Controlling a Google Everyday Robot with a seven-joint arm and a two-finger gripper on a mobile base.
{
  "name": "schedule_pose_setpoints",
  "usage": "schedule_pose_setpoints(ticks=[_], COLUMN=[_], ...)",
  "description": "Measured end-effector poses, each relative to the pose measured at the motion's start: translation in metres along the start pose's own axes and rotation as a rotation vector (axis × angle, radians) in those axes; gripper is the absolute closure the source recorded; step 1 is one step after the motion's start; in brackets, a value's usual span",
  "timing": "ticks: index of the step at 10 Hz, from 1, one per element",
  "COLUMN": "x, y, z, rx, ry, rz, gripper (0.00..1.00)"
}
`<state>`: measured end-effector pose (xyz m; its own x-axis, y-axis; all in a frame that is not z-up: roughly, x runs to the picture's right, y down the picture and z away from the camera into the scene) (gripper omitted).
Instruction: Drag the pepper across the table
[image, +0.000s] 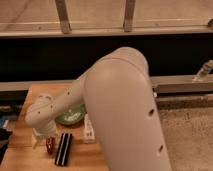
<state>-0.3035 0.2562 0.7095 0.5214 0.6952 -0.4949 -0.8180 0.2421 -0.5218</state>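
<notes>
The pepper (49, 145) is a small dark-red glossy object near the front left of the light wooden table (25, 145). My gripper (44, 140) hangs from the white arm (115, 110) above and slightly left of the pepper, not touching it. The arm's wrist hides most of the gripper. A black striped bar (63, 148) lies just right of the pepper, lengthwise toward the front edge.
A green bowl (70, 116) sits behind the bar, partly under the arm. A white bottle-like object (88, 129) lies right of the bar. A dark object (5, 125) is at the table's left edge. The large arm covers the table's right part.
</notes>
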Motion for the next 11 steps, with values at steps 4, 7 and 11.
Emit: schedule_pose_setpoints(ticks=[4, 7, 11], x=[-0.014, -0.018, -0.019], y=[0.011, 0.01, 0.006], z=[0.025, 0.044, 0.057], rx=[-0.028, -0.02, 0.046], ry=[0.006, 0.013, 0.012], rz=[-0.038, -0.048, -0.065], gripper=[0.34, 0.34, 0.57])
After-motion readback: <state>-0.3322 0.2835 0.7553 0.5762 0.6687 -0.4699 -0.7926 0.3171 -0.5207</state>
